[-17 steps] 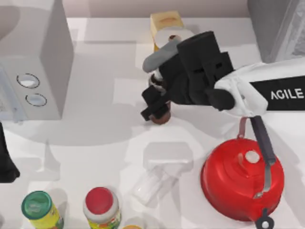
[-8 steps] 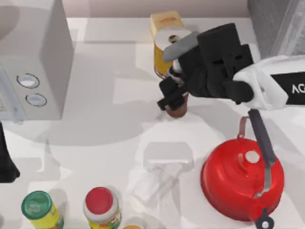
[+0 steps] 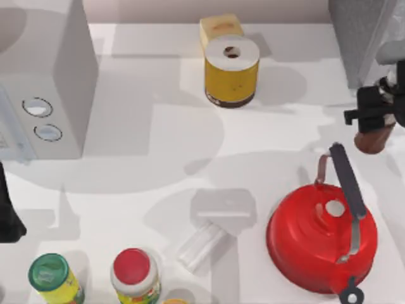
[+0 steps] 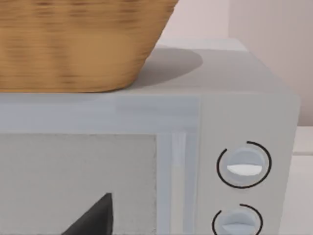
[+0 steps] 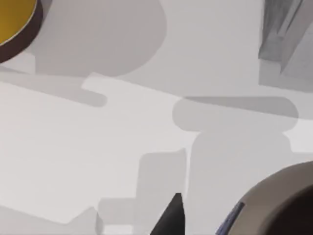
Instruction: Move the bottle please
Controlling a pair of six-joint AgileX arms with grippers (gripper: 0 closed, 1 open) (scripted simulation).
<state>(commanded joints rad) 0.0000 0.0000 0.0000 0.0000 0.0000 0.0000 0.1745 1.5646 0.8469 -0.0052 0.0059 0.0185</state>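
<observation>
- Far left edge of the table [image 3: 158, 158]: my left arm's gripper [image 3: 7, 215] is parked there, just a dark shape, so can't tell how its fingers sit.
- Right next to it sits the microwave [image 3: 44, 82] with two dials; the left wrist view has a wicker basket [image 4: 73, 44] on top of it.
- Front left: green-lidded jar [image 3: 49, 273], then the red-lidded jar [image 3: 134, 269] just beside it.
- Back middle: yellow canister [image 3: 231, 69].
- Front right: red kettle [image 3: 321, 237].
- Far right edge: right gripper [image 3: 373, 114] is clamped on the bottle [image 3: 373, 139], whose brown bottom pokes out below the fingers, behind the kettle.
</observation>
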